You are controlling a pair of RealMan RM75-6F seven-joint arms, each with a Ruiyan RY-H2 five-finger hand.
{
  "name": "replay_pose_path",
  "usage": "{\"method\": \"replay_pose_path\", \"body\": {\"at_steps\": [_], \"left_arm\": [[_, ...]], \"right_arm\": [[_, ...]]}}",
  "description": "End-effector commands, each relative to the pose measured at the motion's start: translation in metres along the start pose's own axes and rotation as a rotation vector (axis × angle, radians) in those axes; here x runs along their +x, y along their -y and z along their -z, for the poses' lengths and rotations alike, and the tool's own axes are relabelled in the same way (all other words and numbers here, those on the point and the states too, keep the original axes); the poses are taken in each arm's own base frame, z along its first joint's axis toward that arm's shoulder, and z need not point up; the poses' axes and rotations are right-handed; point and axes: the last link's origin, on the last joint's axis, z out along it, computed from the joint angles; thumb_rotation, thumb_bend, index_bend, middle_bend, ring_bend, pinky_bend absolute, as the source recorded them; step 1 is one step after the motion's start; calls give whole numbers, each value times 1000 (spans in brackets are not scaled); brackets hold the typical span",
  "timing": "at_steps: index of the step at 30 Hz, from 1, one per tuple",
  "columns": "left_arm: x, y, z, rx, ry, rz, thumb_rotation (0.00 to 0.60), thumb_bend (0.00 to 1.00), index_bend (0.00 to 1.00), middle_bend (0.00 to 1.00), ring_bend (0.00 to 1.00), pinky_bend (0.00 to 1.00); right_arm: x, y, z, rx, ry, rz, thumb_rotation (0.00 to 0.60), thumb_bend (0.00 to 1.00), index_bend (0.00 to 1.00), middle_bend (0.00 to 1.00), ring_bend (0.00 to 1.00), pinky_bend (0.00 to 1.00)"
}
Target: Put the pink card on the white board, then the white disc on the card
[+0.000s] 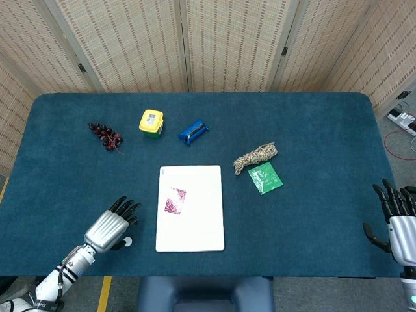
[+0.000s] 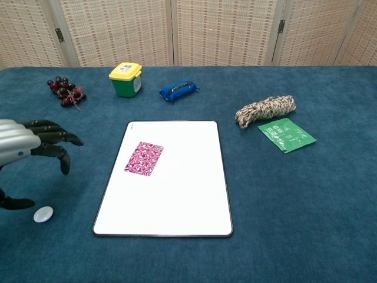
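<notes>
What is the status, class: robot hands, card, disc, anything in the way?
Left robot hand open, above white disc; right robot hand open at table edge. Pink card on white board. Disc on cloth, nothing blocking.

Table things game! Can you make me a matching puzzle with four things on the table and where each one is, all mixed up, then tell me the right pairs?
Things:
1. pink card
2. white disc
3. grapes
4. green packet

Places:
A. beside the coiled rope
B. on the white board
C. far left of the table, left of the yellow-lidded tub
D. on the cloth just under the left hand

Pairs: 1-B, 2-D, 3-C, 4-A
</notes>
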Motion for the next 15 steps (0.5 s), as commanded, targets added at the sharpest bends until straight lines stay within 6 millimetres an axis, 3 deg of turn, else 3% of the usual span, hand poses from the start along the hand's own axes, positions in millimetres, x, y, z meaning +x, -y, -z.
{"method": "replay_pose_path", "body": {"at_steps": [1,15], "left_arm": [[-7,-1,3,0,14,-5,600,283,390,136,106,0],[-23,-8,0,-4,24,1,600,319,451,150,123,0]], "right_arm": [[0,1,0,6,-1,-2,600,370,0,17,94,42],[2,-1,6,5,-13,-5,600,369,0,17,94,43]]}}
